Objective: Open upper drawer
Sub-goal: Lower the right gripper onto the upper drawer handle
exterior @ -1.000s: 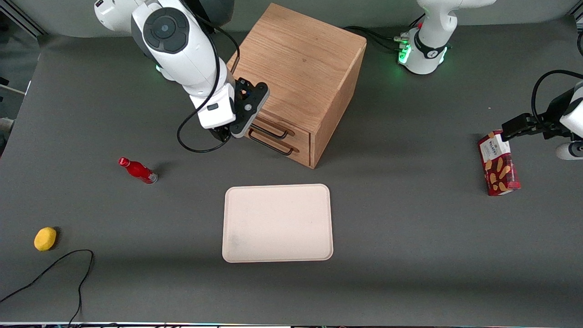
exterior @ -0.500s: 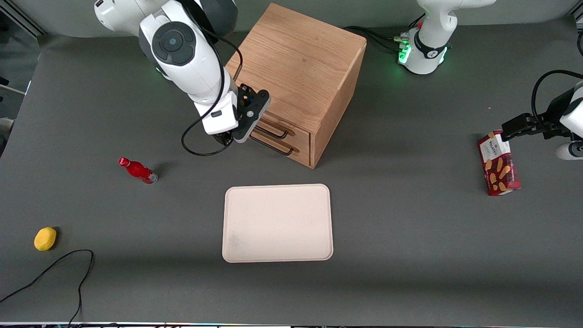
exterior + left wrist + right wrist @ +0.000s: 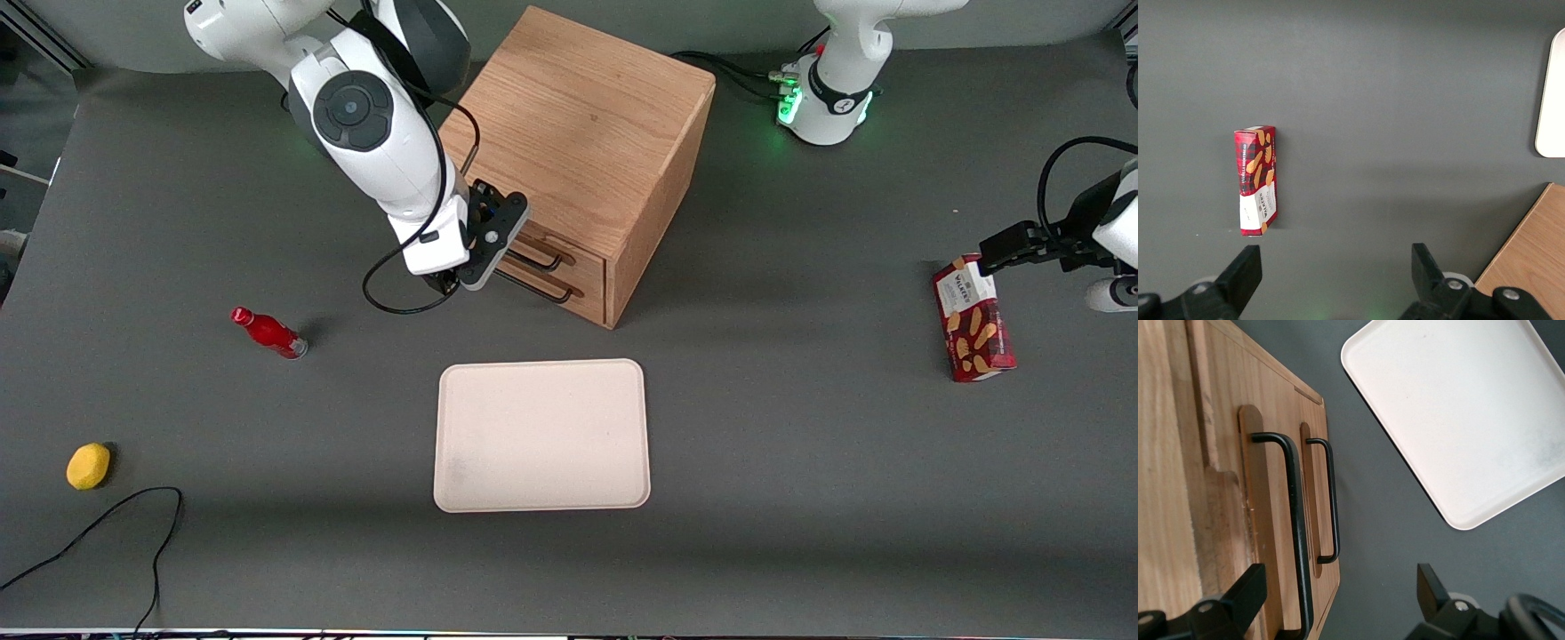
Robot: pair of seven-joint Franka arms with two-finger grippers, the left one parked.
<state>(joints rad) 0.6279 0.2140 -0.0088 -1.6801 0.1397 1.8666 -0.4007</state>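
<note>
On the dark grey table [image 3: 800, 498] you have a boxy light-oak cabinet [image 3: 587, 133] whose front is turned toward the working arm's end and slightly toward the front camera, its shallow upper drawer [image 3: 569, 258] closed flush above the lower drawer [image 3: 582, 298]. The front view gives you the black two-finger gripper [image 3: 449, 283] just before the drawer fronts, with a cream rectangular tray [image 3: 540, 436] nearer the camera. Only the right wrist view shows you the fingers [image 3: 1238, 597] spread wide, one close beside the upper drawer's black wire bar handle [image 3: 1295, 533], whose long axis runs across the drawer front, parallel to the lower handle [image 3: 1331, 500].
</note>
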